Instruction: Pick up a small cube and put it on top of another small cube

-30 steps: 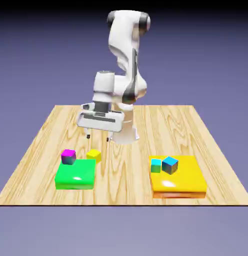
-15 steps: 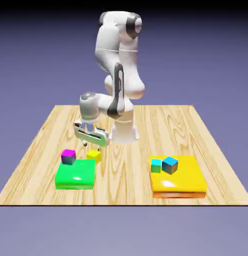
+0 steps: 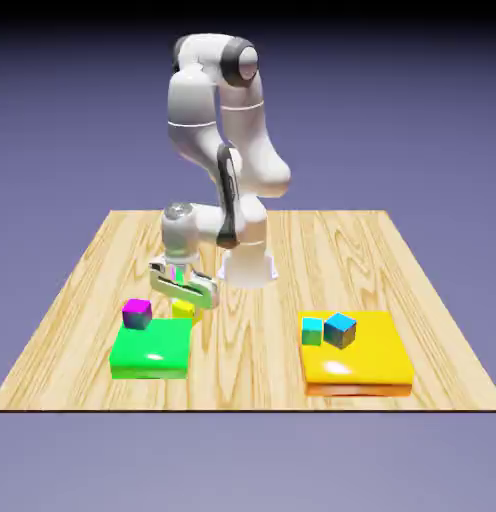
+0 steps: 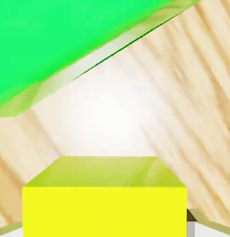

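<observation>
A wooden table is seen carrying two flat slabs. A yellow slab is set near the front edge toward the exterior view's right, and two cubes are carried on its far left part: a cyan-and-green cube and, just beside it, a blue-topped cube. A green slab is set near the front edge toward the exterior view's left; in the hand view it is seen filling the top left. The white arm is bent down over the table, and its gripper is lowered at the green slab's far right corner. The magenta cube is found at that slab's far left corner, partly on it, well apart from the gripper. The yellow cube is seen on the wood just beyond the green slab's far right corner, right under the hand; in the hand view it is shown large between the finger tips, of which only slivers are visible. Whether the fingers are pressed on it cannot be told.
</observation>
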